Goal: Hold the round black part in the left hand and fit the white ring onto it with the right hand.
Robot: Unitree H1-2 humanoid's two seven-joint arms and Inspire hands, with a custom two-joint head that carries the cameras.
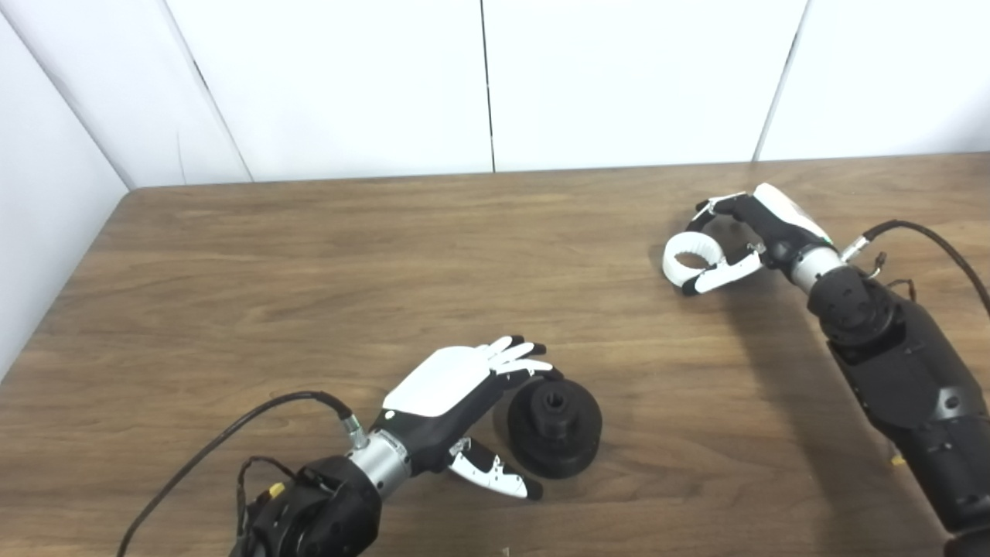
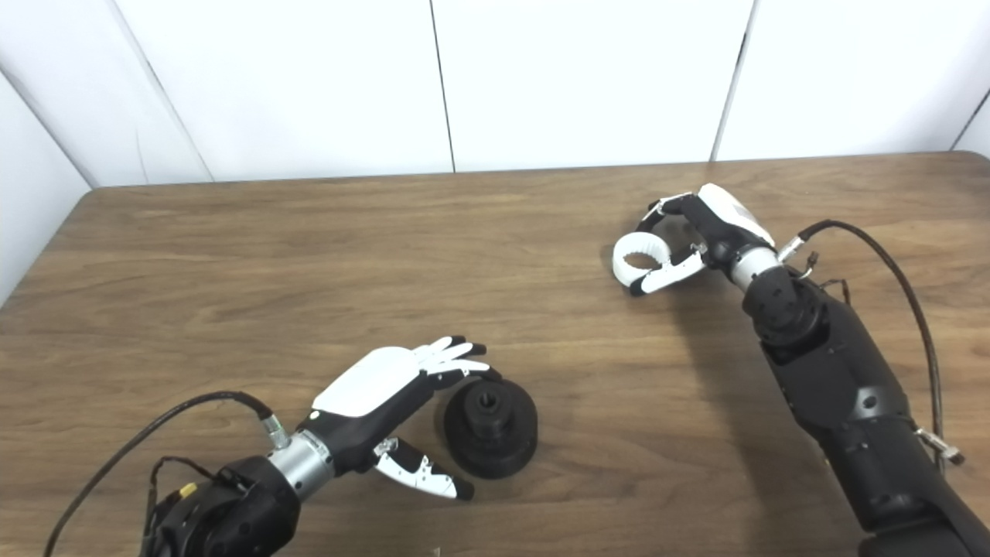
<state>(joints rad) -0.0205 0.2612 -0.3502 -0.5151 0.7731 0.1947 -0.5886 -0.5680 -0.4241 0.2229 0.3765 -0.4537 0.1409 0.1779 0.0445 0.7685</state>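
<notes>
The round black part (image 1: 554, 425) sits on the wooden table (image 1: 309, 271) near the front middle, hub hole facing up. My left hand (image 1: 464, 391) is open and cupped around its left side, fingers over its far edge and thumb at its near side; I cannot tell if they touch it. The white ring (image 1: 691, 261) lies on the table at the right. My right hand (image 1: 746, 232) curls around the ring, fingers at its far side and thumb against its near side. The ring also shows in the right eye view (image 2: 640, 259).
White wall panels (image 1: 487, 77) stand behind the table's back edge. A wall meets the table's left edge. Black cables (image 1: 928, 236) trail from both wrists over the table.
</notes>
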